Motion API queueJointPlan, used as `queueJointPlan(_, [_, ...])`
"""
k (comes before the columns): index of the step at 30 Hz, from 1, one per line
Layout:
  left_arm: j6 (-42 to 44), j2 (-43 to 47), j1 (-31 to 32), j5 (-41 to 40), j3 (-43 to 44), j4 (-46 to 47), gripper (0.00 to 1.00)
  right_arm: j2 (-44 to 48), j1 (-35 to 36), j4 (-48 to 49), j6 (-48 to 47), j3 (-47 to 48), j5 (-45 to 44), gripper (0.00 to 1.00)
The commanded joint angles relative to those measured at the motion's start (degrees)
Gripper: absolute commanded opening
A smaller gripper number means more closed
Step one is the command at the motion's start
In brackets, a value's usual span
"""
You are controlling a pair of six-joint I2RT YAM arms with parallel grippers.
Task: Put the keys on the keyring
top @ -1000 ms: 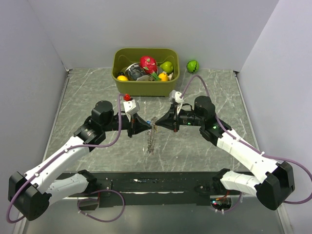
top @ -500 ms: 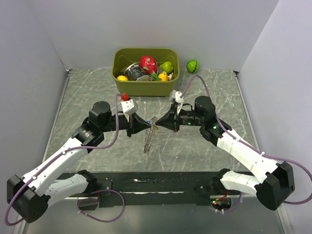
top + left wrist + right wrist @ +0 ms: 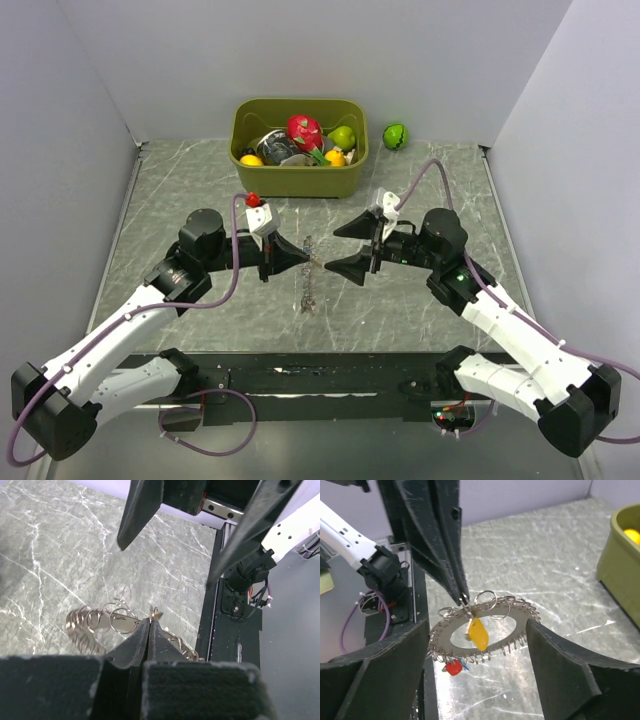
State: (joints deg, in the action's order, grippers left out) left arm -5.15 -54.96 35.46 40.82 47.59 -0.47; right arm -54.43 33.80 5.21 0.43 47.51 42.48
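the left gripper (image 3: 306,258) is pinched tight on a small loop at the rim of the keyring (image 3: 308,288), which hangs from its tips over the middle of the table (image 3: 180,200); whether the ring's lower edge touches the table i cannot tell. the right gripper (image 3: 332,249) faces it from the right with its jaws spread wide and nothing between the pads, both fingers to the right of the ring and clear of it. in the right wrist view a yellow key (image 3: 478,634) hangs in the ring's opening and a red key (image 3: 453,668) dangles below its rim. a bin (image 3: 300,182) of toy fruit sits at the far edge, with a green ball (image 3: 396,135) just beside it on the right.
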Motion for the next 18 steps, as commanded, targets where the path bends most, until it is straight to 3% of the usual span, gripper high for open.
queueJointPlan(1, [-0.65, 1.87, 0.22, 3.21, 1.45, 5.48, 0.01, 2.05, -0.4, 5.33, 0.81, -1.01, 3.91, 0.87])
queueJointPlan(7, [-2.23, 1.7, 0.31, 6.37, 0.84, 8.73, 0.01, 1.96, -0.4, 9.72, 1.15, -1.19, 13.75, 0.84])
queueJointPlan(12, [-2.41, 0.82, 0.75, 7.61, 1.27, 9.35, 0.01, 0.3, -0.4, 11.22, 2.56, 0.04, 17.28, 0.6])
queueJointPlan(18, [-1.89, 0.03, 1.1, 8.05, 1.71, 9.61, 0.01, -1.64, -0.32, 12.63, 3.79, -0.13, 16.59, 0.59])
